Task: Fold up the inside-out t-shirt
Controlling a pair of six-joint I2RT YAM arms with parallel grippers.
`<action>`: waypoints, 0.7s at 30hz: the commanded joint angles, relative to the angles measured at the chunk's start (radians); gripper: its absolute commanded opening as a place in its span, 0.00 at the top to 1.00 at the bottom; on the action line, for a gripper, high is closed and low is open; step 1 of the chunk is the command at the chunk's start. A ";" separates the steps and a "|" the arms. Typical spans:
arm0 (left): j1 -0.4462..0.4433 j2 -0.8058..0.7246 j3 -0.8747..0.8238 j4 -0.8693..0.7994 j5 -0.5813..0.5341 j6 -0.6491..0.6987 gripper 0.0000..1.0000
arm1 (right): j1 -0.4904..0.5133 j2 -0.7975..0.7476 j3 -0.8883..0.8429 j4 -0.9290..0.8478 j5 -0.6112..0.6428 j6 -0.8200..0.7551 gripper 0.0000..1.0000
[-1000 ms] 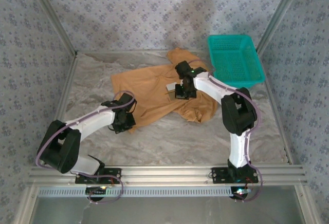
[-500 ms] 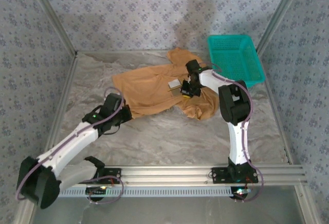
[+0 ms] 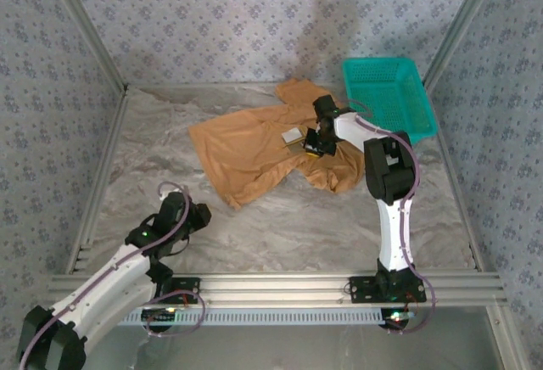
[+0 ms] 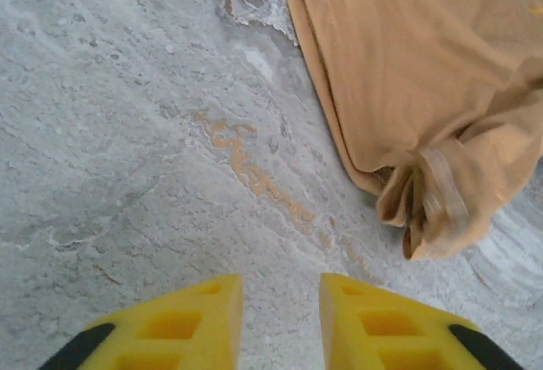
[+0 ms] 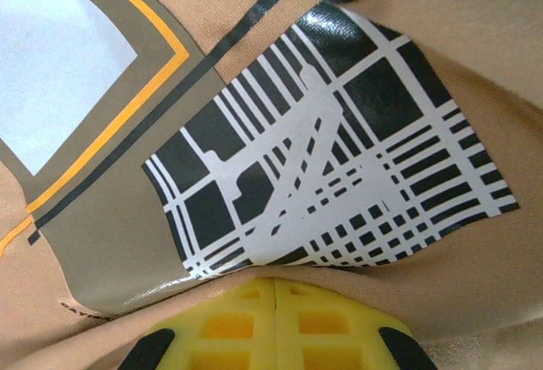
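My right hand (image 5: 276, 300) is clenched on a pinch of the inside-out t-shirt (image 3: 246, 154), right beside its black-and-white printed patch (image 5: 331, 149), in the upper middle of the overhead frame. I judge I grip there to anchor that end while the cloth gets spread. The shirt lies rumpled on the table (image 3: 280, 226), bunched toward the teal basket (image 3: 389, 98) at upper right. My left hand (image 4: 278, 298) is released and holds nothing, low over bare table at lower left. A crumpled hem corner (image 4: 424, 209) ahead looks like my next grab.
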 commanded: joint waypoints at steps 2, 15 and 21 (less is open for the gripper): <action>-0.012 0.045 0.066 0.022 0.020 0.012 0.63 | 0.007 0.061 -0.016 -0.087 0.087 0.005 1.00; -0.083 0.506 0.348 -0.002 -0.018 0.103 0.44 | 0.032 -0.026 -0.001 -0.152 0.090 -0.040 1.00; 0.142 0.730 0.528 0.015 0.059 0.152 0.60 | 0.071 -0.146 -0.085 -0.123 0.046 -0.061 1.00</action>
